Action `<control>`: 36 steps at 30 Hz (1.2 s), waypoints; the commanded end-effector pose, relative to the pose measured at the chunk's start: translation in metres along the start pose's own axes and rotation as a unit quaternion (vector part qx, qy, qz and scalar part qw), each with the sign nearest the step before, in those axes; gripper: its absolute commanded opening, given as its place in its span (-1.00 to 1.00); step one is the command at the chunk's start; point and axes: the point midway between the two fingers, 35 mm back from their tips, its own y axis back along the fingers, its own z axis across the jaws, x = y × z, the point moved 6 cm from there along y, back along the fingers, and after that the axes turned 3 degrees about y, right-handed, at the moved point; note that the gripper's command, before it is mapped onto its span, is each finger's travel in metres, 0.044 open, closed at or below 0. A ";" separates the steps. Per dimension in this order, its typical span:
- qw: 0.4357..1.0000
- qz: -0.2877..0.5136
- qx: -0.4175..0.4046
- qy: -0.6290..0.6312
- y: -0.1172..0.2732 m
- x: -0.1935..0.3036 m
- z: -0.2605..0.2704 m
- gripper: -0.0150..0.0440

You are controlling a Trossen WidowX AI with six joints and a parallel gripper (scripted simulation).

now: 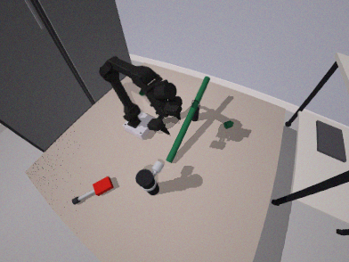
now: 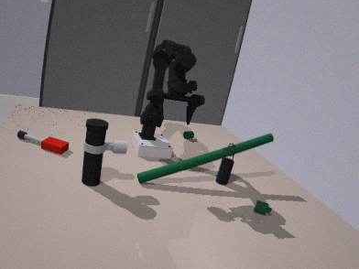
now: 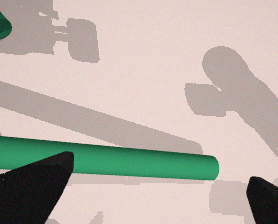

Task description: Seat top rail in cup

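Observation:
The green rail slopes through the wire loop above the small black post. Its lower end is down at or near the table top, outside the cup. The white rail-end cup sticks out from the white band, high on the big black post below its cap; it faces the rail side and sits above the rail's low end. My gripper is wide open and empty, above and beside the rail; in the wrist view one fingertip overlaps the rail, and contact is not visible.
A red block with a white handle lies beyond the big post. One small green piece lies past the small post, another behind the arm's base. Dark cabinets stand behind the arm.

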 end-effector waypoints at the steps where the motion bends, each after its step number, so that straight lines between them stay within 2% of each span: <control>1: 1.000 -0.001 0.001 0.016 0.003 -0.003 0.001 1.00; 5: 0.987 0.043 -0.013 0.157 -0.012 -0.007 0.006 1.00; 9: 0.929 0.097 -0.052 0.354 -0.035 -0.012 0.014 1.00; 12: 0.856 0.128 -0.094 0.492 -0.052 -0.014 0.021 1.00; 15: 0.761 0.149 -0.145 0.615 -0.069 -0.015 0.028 1.00; 18: 0.674 0.157 -0.187 0.697 -0.083 -0.015 0.034 1.00; 36: 0.668 0.158 -0.191 0.702 -0.089 -0.013 0.035 1.00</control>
